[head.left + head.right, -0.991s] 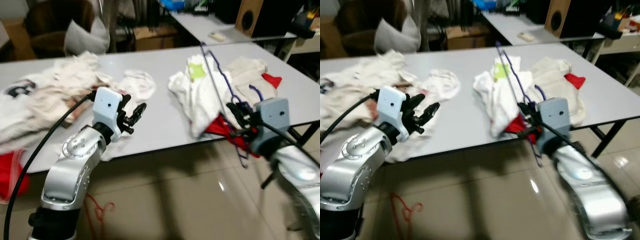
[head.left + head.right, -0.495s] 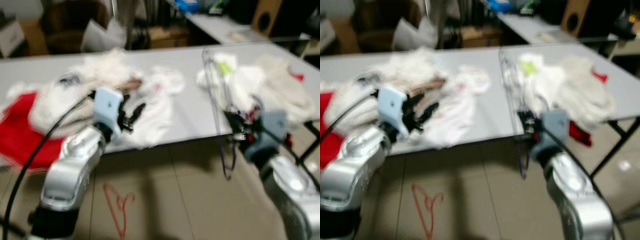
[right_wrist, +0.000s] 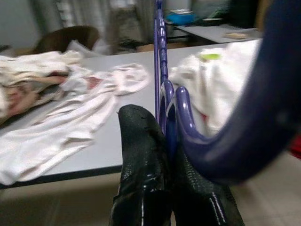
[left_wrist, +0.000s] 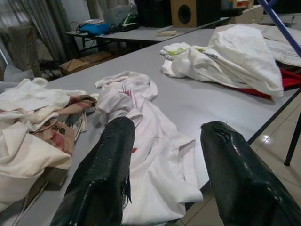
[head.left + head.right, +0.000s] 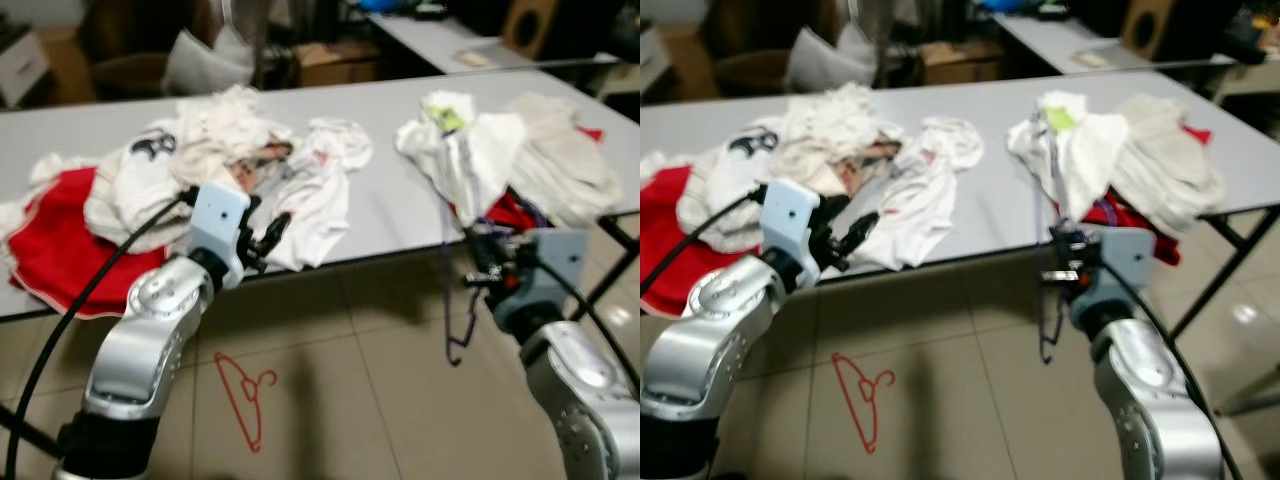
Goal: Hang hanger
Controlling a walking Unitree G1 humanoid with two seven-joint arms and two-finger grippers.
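My right gripper (image 5: 483, 272) is shut on a purple hanger (image 5: 446, 300) in front of the grey table's (image 5: 395, 215) near edge, over the floor. The hanger's thin wire runs down from the fingers, and its lower end curls below them. In the right wrist view the two black fingers (image 3: 141, 155) clamp the purple hanger (image 3: 159, 61) between them. My left gripper (image 5: 268, 232) is open at the table's front edge, beside a white shirt (image 4: 155, 141). Nothing is between its fingers (image 4: 101, 174).
A red hanger (image 5: 246, 394) lies on the tiled floor between my arms. Heaps of white clothes (image 5: 465, 150) and a red cloth (image 5: 55, 245) cover the table. Table legs (image 5: 612, 262) stand at the right. Boxes, a chair and more tables are behind.
The camera has swung slightly left and down, bringing more of the floor and the red hanger into view. My right gripper holds the purple hanger lower, now off the clothes pile and before the table edge.
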